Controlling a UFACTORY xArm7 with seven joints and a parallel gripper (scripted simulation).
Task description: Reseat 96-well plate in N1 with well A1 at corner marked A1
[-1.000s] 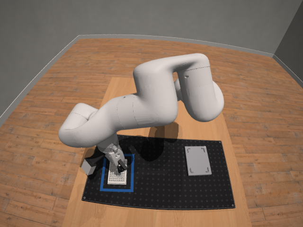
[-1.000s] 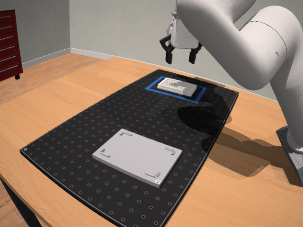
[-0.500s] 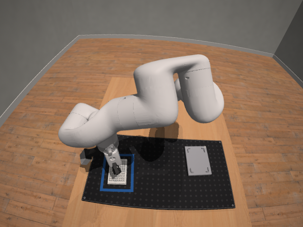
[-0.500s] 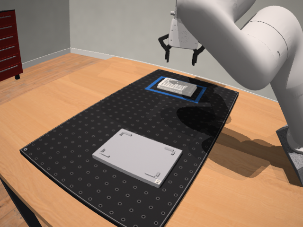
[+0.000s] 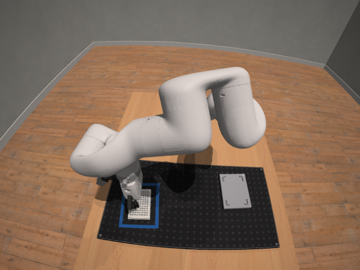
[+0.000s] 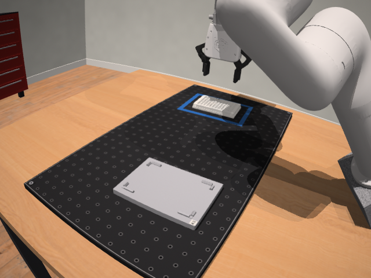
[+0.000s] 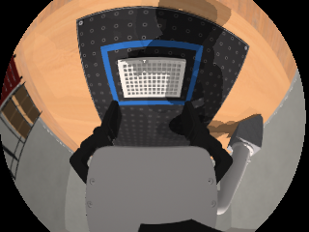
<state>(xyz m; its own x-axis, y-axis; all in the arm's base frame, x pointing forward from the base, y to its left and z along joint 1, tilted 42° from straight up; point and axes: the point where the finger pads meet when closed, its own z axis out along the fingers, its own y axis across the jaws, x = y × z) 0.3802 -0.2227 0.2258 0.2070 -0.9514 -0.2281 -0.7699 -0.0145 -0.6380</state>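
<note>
The white 96-well plate lies flat inside the blue taped outline B1 on the black deck. It also shows in the exterior view and in the wrist view. The grey plate nest N1 stands empty, with four corner locators; its A1 label is at its near right corner in the exterior view. My gripper is open and empty. It hangs well above the plate, with its fingers spread wide.
The black perforated deck covers the middle of the wooden table. A dark red drawer cabinet stands on the floor at the far left. The arm's base sits at the table's right edge.
</note>
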